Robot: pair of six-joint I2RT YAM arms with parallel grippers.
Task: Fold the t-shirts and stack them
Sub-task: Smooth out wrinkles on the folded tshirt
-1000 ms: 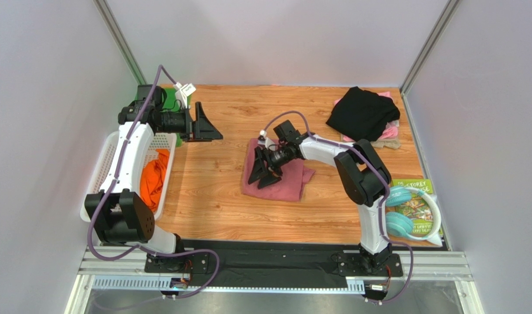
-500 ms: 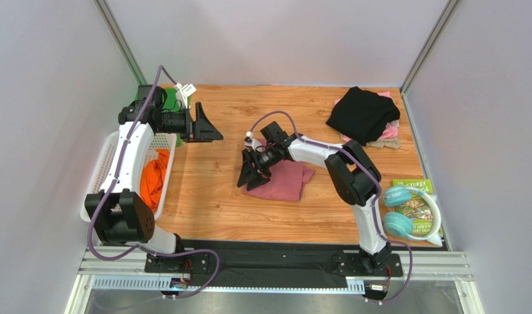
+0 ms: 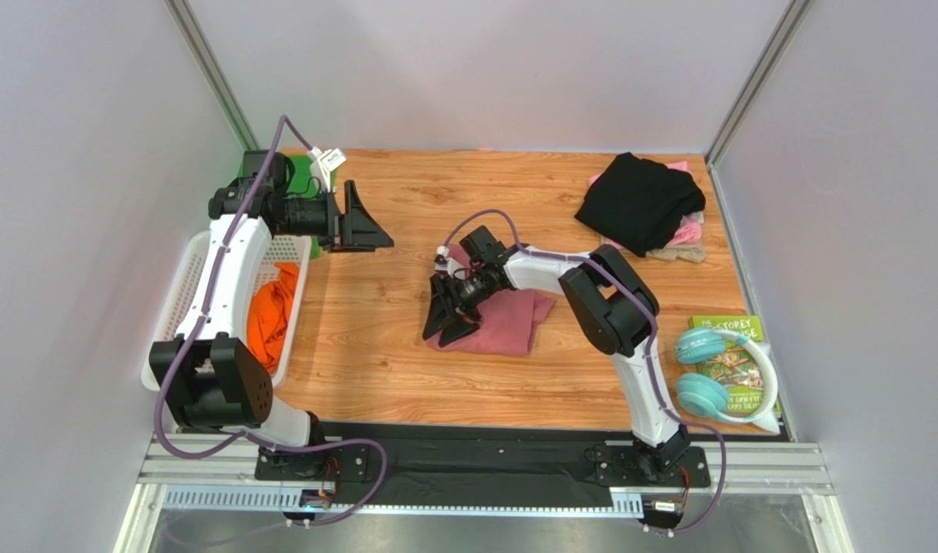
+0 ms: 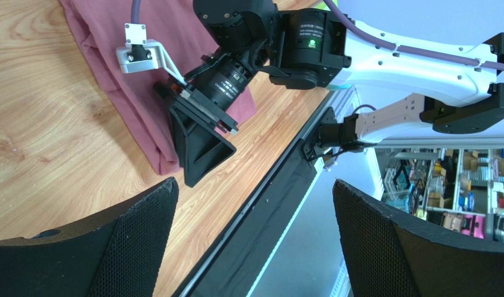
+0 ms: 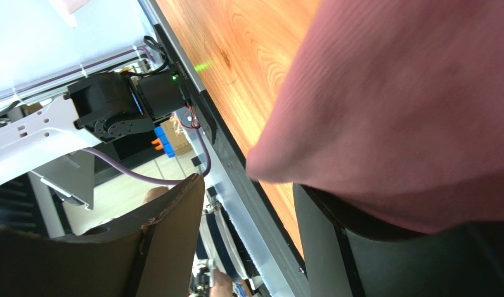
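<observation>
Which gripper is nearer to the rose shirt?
Right. The right gripper is at the left edge of the rose shirt, against the cloth; the left gripper hangs apart, far left, by the basket.

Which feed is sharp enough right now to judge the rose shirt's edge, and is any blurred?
Top external: evenly lit, sharp, only soft shadows around the rose shirt. Left wrist: crisp on the shirt's edge and the right tool. Right wrist: the shirt is too close, soft and blurred, filling the right side.

White arms (image 3: 225,277), black joints (image 3: 214,386), purple cables (image 4: 137,9)
</observation>
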